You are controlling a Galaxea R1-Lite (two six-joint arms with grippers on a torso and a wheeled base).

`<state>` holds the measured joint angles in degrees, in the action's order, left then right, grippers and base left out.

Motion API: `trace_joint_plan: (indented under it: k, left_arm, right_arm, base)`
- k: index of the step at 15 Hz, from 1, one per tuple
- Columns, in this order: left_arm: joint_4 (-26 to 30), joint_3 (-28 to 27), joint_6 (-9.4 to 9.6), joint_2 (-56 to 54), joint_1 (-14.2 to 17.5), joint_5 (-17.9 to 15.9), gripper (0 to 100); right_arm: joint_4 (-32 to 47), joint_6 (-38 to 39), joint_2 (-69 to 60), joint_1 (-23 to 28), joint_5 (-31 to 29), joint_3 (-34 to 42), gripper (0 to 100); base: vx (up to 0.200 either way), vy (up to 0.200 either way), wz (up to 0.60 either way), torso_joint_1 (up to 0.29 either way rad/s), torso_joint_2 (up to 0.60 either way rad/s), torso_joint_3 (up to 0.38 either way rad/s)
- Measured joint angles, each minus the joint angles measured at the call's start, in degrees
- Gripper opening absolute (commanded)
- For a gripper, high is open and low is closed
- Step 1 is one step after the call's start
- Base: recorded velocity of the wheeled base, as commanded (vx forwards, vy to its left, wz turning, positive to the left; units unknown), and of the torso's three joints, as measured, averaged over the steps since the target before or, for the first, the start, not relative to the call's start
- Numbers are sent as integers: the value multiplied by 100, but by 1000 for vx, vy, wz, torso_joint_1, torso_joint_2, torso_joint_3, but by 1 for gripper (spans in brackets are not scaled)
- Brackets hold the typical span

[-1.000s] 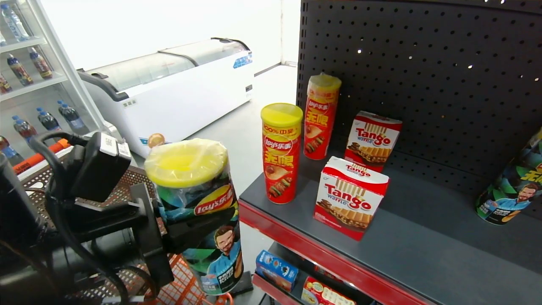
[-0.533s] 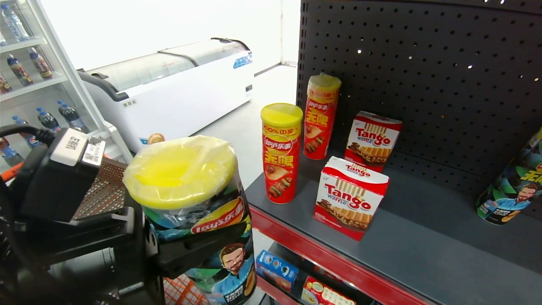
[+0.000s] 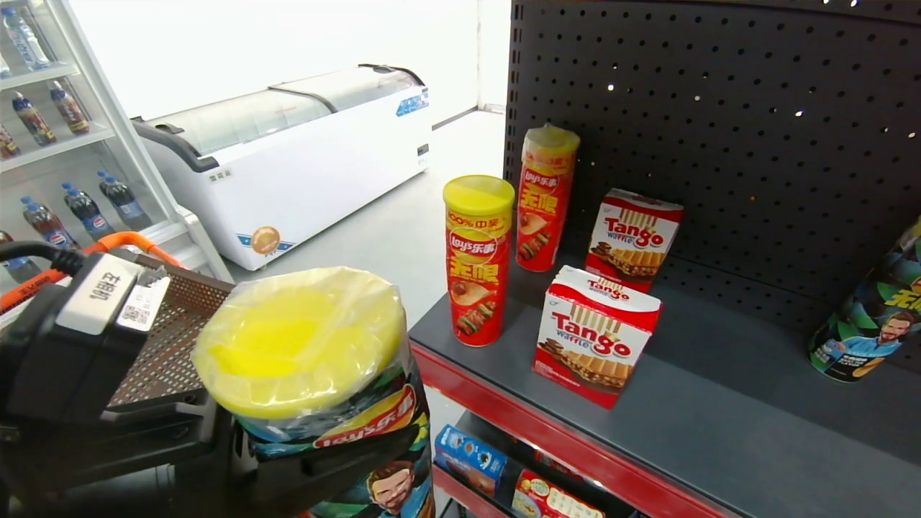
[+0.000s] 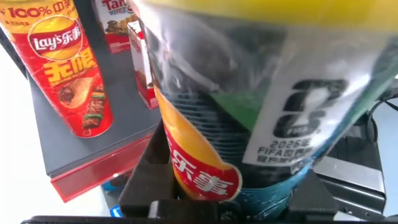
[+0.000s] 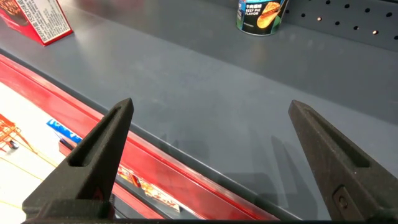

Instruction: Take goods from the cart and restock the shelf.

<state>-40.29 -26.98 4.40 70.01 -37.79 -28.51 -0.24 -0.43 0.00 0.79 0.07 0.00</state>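
Observation:
My left gripper [image 3: 338, 464] is shut on a dark green chip can [image 3: 316, 388] with a yellow lid, held upright at the lower left, just left of the shelf's red front edge [image 3: 518, 424]. In the left wrist view the same chip can [image 4: 261, 106] stands between that gripper's [image 4: 230, 196] black fingers, with a red can [image 4: 65, 68] on the shelf beyond. My right gripper [image 5: 217, 162] hangs open over the grey shelf board [image 5: 249, 93], nothing between its fingers [image 5: 99, 162].
On the shelf [image 3: 719, 403] stand two red chip cans [image 3: 476, 259], two wafer boxes [image 3: 596, 334] and a matching dark can [image 3: 874, 316] at far right. The mesh cart [image 3: 165, 345] is behind the left arm. A chest freezer [image 3: 288, 158] and a drinks fridge [image 3: 57, 144] stand beyond.
The left arm has carried the chip can closer to the head camera and lower in its view. The goods on the shelf have not moved.

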Motion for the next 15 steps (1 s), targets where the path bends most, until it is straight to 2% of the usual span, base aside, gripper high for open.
trace_joint_plan:
  k: [1,4,15]
  left_arm:
    - [6,11,0,-15,-2,-28,0]
    - [13,20,2,-61,-10,-126,0]
    - [6,52,0,-105,43,-101,0]
  right_arm:
    - [2,0,0,0,0,0,100]
    - [0,0,0,0,0,0,100]
    - [0,0,0,0,0,0,100]
  base:
    - [0,0,0,0,0,0]
    - [0,0,-600,4,5,1]
    - [0,0,-600,4,3,1]
